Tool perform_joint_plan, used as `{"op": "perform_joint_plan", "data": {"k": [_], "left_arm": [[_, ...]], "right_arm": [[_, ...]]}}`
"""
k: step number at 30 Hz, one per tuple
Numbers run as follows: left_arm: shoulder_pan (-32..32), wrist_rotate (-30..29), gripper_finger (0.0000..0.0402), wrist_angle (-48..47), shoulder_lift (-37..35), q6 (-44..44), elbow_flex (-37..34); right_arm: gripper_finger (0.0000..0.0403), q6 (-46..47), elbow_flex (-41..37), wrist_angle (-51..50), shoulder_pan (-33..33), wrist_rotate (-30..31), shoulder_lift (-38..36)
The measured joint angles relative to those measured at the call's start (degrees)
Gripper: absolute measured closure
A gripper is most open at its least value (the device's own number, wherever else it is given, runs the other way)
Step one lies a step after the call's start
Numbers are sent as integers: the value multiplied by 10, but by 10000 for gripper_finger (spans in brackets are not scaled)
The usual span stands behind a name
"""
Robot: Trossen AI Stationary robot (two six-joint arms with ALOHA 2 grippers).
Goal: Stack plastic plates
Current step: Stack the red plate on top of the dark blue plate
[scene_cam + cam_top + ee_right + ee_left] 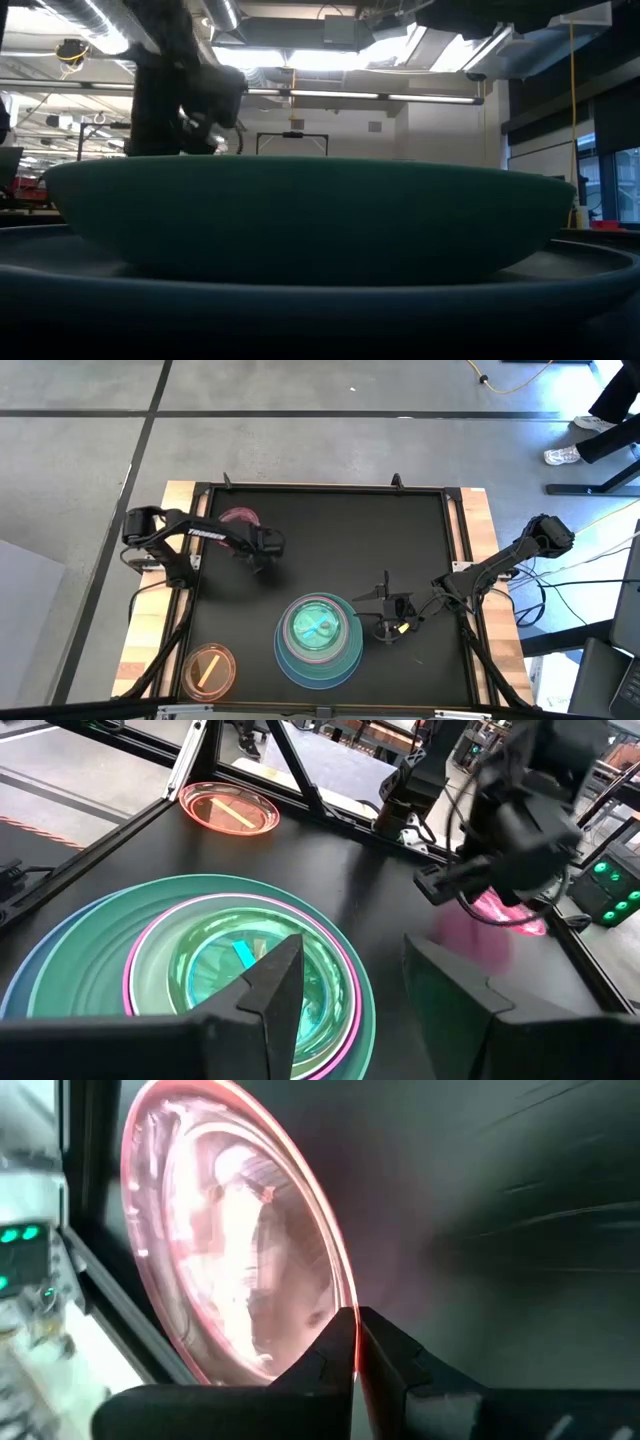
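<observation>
A small translucent pink plate sits at the table's far left, under my left gripper, which is shut on it; the right wrist view shows this plate below that gripper. A stack of plates sits near the table's near edge: light blue at the bottom, then teal, pink and mint, with a small green plate on top. My right gripper is open, just right of the stack, touching nothing. A small orange plate lies flat at the near left corner. My left gripper pinches the pink plate's rim between its two fingers, which close on the thin edge. The plate is tilted, its hollow face toward the wrist camera. Whether any part of it rests on the table I cannot tell.
Raised black rails frame the black table, with wooden strips outside them. The stack fills the low view. Bare table lies between the pink plate and the stack. Cables and a person's shoe are on the floor beyond the right side.
</observation>
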Motion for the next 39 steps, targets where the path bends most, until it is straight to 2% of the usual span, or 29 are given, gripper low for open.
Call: {"op": "perform_joint_plan", "data": {"k": [12,16,22,31,39], "left_arm": [[-211,39,396,-7,-16,-75,130],[-284,57,396,30,-16,-84,181],[-377,64,396,134,-16,-67,233],[-446,63,396,310,-16,-53,239],[-478,62,396,333,25,-83,239]], "right_arm": [[236,-7,0,37,0,6,0],[236,-23,0,62,0,5,0],[236,-52,0,96,0,-55,0],[236,4,0,108,17,-94,18],[236,4,40,116,108,-12,48]]}}
